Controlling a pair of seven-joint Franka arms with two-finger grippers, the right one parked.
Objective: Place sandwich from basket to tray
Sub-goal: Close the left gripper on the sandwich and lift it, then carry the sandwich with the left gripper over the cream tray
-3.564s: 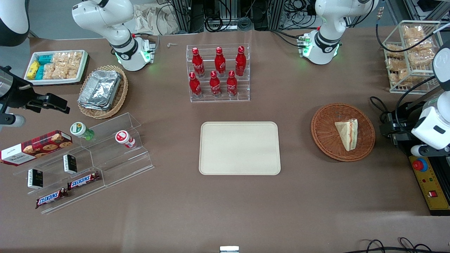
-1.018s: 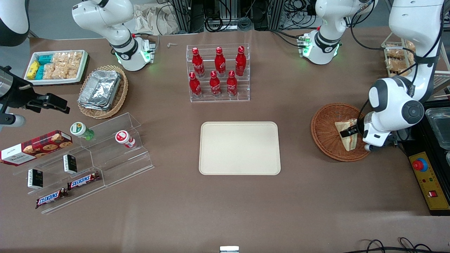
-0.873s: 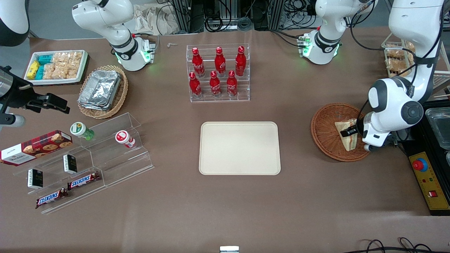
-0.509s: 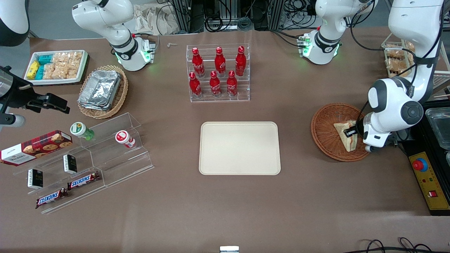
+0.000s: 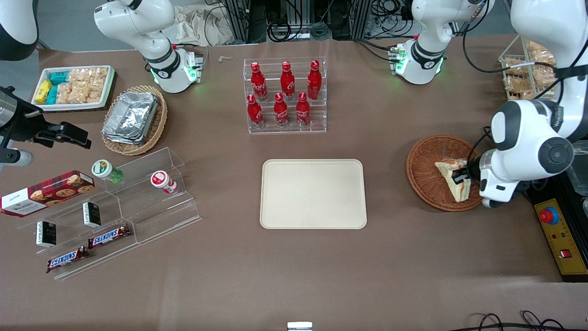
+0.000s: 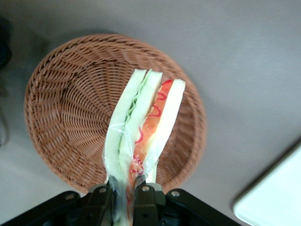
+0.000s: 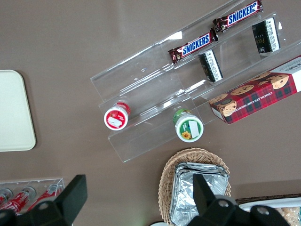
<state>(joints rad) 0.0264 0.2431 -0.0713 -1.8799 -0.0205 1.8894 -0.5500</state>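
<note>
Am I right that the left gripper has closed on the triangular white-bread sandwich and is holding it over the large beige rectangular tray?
Not quite. The left gripper is shut on the triangular white-bread sandwich, but it holds it above the round reddish-brown wicker basket, not over the large beige rectangular tray. The left wrist view shows the basket's weave directly beneath the sandwich; the front view shows the tray bare.

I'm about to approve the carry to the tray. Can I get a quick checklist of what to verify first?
1. Pincer shut on the sandwich: ok, its fingers clamp one end.
2. Sandwich lifted off the basket: ok, it is held above the weave.
3. Grip secure for travel: cannot tell, only an end is held.
4. Tray free to receive it: ok, nothing lies on it.
5. Path between basket and tray: ok, bare table.
</note>
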